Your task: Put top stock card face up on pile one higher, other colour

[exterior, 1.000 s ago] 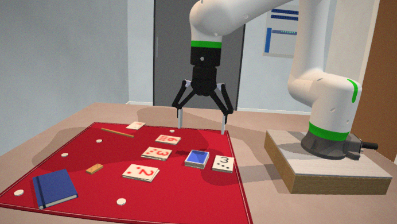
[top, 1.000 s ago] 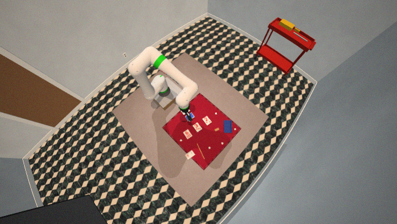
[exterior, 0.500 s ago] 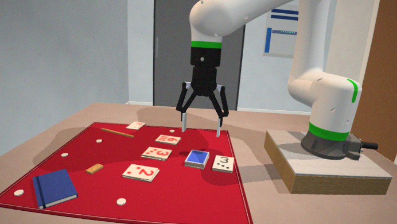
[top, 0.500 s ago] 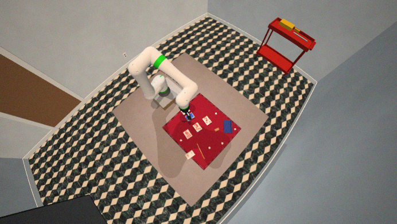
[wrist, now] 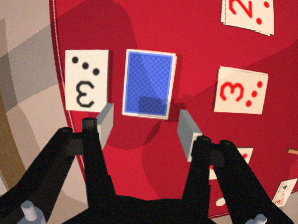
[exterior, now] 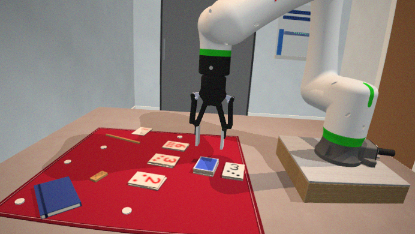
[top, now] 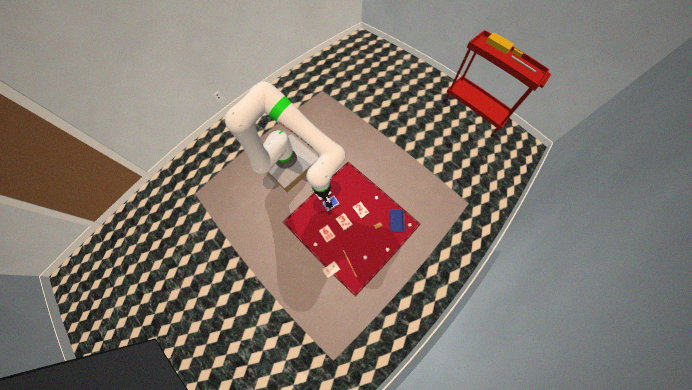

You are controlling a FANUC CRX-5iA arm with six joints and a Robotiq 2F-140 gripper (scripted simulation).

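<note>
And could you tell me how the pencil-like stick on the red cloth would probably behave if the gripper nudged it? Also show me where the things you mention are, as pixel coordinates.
The stick (top: pixel 350 263) (exterior: pixel 122 138) would probably roll or swivel easily, being long and very thin. It looks straight, with no sag, so likely stiff. Being so slim, it is probably light too.

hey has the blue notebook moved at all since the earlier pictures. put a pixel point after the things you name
No, the blue notebook (top: pixel 397 220) (exterior: pixel 57 195) lies at the same corner of the red cloth (top: pixel 320 207) (exterior: pixel 192 210).
</note>
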